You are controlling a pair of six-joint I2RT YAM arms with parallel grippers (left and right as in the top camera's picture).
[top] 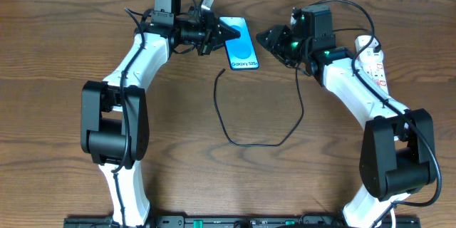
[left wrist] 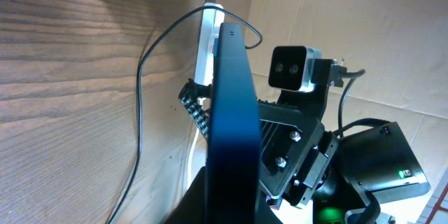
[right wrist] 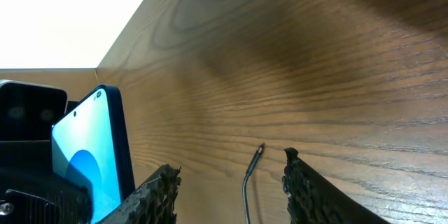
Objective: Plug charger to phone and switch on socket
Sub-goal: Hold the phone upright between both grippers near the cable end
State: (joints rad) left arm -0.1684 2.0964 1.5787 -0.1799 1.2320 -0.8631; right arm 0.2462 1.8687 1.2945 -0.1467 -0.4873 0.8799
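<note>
Left gripper [top: 216,37] clamps the tilted blue-screened rectangular smartphone [top: 241,45] by its edge, right gripper [right wrist: 231,164] is partly open and empty nearby, thin black charger cable [top: 256,144] lies looped on the wooden table [top: 57,57], and narrow white power strip [top: 373,60] lies far right.

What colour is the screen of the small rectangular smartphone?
The smartphone screen: bright blue, darker blue circle, dark lettering. Best in overhead view.

Edge-on phone [left wrist: 234,112], charger [left wrist: 138,112] behind
</note>
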